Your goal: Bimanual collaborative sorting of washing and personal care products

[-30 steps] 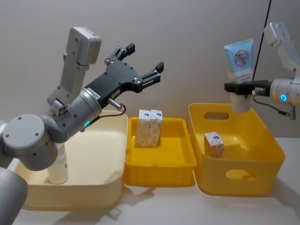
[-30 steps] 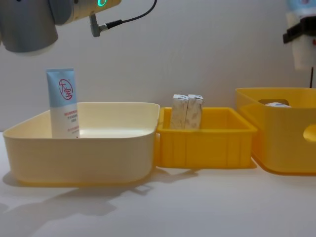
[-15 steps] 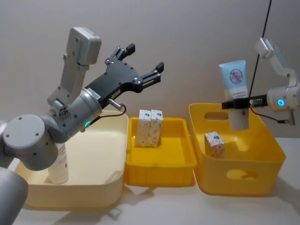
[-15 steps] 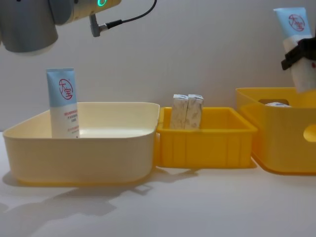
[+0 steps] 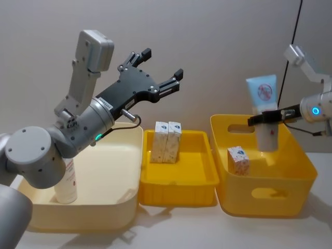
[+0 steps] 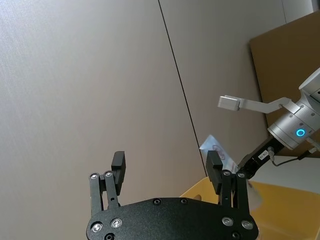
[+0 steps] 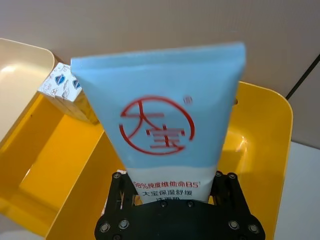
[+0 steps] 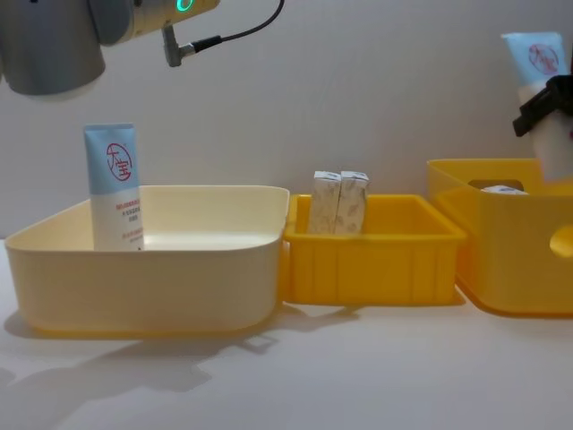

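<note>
Honestly, the sketchy bit was the right gripper (image 5: 267, 117): it was clamped on a tube (image 5: 263, 101) just below the printed band, cap end down, above the deep yellow bin (image 5: 290, 193). My guess is the soft body could flex or slide in the jaws, and if lowered it might bump the lone carton (image 5: 238, 160) sitting in that bin. The tube looked light blue on top with a red round logo, white toward the cap. The left gripper (image 5: 158, 69) sat raised over the cream bin (image 5: 104, 215), fingers spread wide, holding nothing. Another tube (image 8: 115, 187) stood upright in the cream bin, and two cartons (image 5: 165, 141) stood side by side in the shallow yellow tray (image 5: 176, 194).
</note>
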Action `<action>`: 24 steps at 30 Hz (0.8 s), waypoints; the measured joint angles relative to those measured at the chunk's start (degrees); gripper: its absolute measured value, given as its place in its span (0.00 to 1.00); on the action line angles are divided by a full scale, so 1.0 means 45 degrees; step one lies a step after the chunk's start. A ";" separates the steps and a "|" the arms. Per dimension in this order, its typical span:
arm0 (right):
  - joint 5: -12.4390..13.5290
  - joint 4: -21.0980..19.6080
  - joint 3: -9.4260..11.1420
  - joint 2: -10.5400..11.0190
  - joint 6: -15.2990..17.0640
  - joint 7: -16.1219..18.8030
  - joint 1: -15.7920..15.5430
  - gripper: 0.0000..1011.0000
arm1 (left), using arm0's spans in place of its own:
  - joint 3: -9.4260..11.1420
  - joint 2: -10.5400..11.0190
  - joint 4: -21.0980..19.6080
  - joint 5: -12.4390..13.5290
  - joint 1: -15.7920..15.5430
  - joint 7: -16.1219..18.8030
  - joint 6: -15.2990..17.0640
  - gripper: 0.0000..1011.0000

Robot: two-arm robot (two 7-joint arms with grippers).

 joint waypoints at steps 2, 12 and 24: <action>-0.0044 0.0283 -0.0049 -0.0051 -0.0025 0.0077 0.0158 0.70 | 0.0000 0.0000 0.0000 0.0000 0.0000 0.0000 0.0000 0.99; -0.0163 0.1117 -0.0176 -0.0182 -0.0118 0.0306 0.0624 0.98 | 0.0000 -0.0001 0.0000 0.0000 -0.0001 0.0000 0.0000 0.99; -0.0228 0.1501 -0.0237 -0.0232 -0.0159 0.0408 0.0830 0.99 | 0.0000 0.0000 0.0000 0.0000 -0.0001 0.0000 0.0000 0.99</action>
